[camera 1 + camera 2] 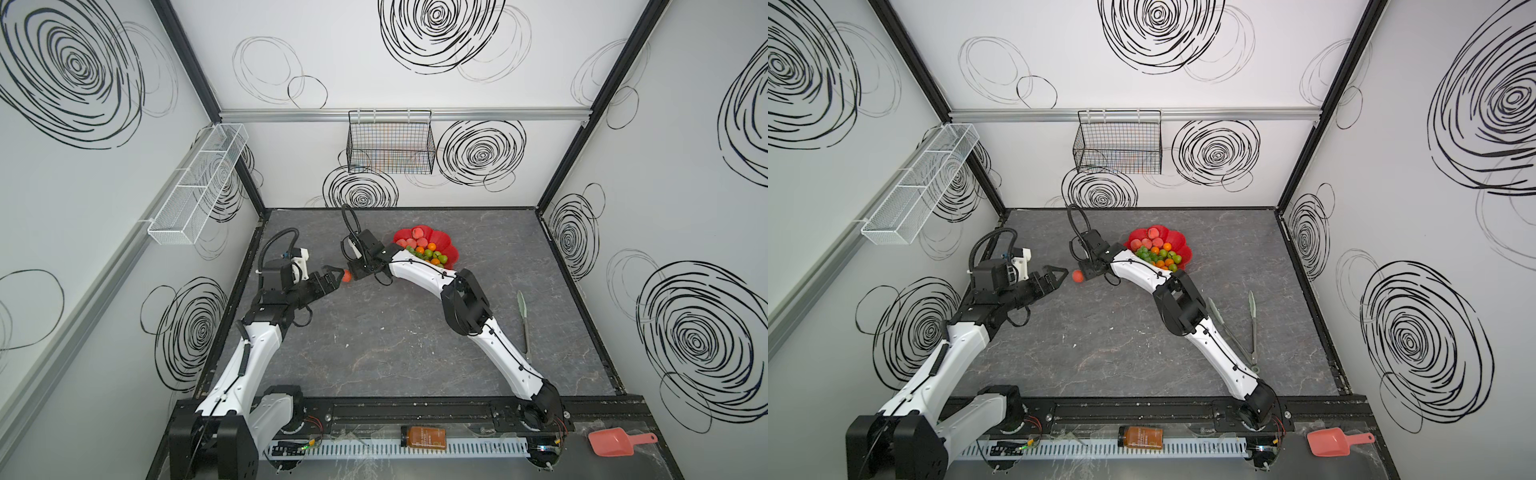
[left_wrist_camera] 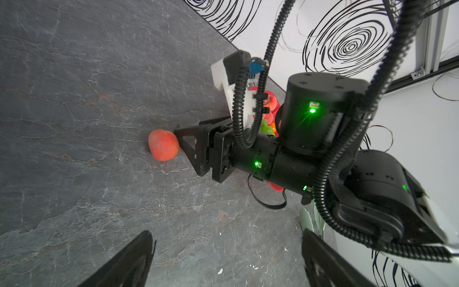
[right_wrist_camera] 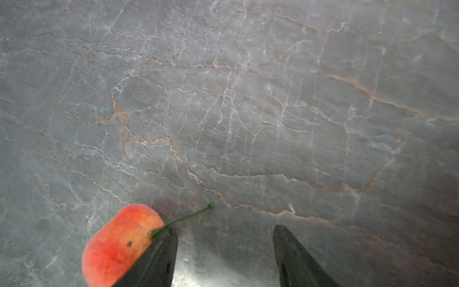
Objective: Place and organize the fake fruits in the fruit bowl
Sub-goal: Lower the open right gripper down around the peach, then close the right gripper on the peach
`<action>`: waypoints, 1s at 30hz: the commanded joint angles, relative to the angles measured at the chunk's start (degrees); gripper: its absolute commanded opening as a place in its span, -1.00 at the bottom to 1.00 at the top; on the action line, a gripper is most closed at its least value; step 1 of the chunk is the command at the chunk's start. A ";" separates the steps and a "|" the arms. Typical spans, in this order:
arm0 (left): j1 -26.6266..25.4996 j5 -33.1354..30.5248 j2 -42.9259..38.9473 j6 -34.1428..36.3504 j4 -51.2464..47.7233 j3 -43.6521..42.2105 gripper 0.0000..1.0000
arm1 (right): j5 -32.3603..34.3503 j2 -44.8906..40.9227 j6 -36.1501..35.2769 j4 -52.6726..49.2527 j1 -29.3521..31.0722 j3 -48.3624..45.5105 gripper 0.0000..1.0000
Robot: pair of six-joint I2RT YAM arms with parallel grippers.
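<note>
Peach point(image 3: 119, 244) is lying on the surface point(image 1: 374, 332) outside the fruit bowl point(image 1: 451, 245), right against the outer side of your right end effector point(image 3: 224, 231), whose jaws are standing apart and empty, while your left end effector point(image 2: 226, 232) is hanging wide open nearby, maybe to stop it rolling.

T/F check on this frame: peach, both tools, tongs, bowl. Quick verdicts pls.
1. A peach lies on the table, outside the fruit bowl. True.
2. The right tool is clamped on that peach. False: the peach sits outside its open jaws.
3. The left tool is open and empty. True.
4. The bowl holds the utensil. False: the tongs lie on the table, well apart from it.
5. The fruit bowl is empty. False: it holds several fake fruits.
</note>
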 commanded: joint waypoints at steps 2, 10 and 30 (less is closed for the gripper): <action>-0.26 -0.27 0.07 0.81 2.12 1.38 0.92 | -3.32 0.80 0.76 1.12 -0.01 1.64 0.32; -0.21 -0.08 -0.20 1.02 1.64 1.56 0.92 | -2.21 0.43 1.48 1.02 -0.03 1.68 0.26; 6.70 -0.98 -5.67 -0.47 -0.09 -0.26 0.92 | 1.21 -13.89 3.19 15.80 2.64 -16.68 0.36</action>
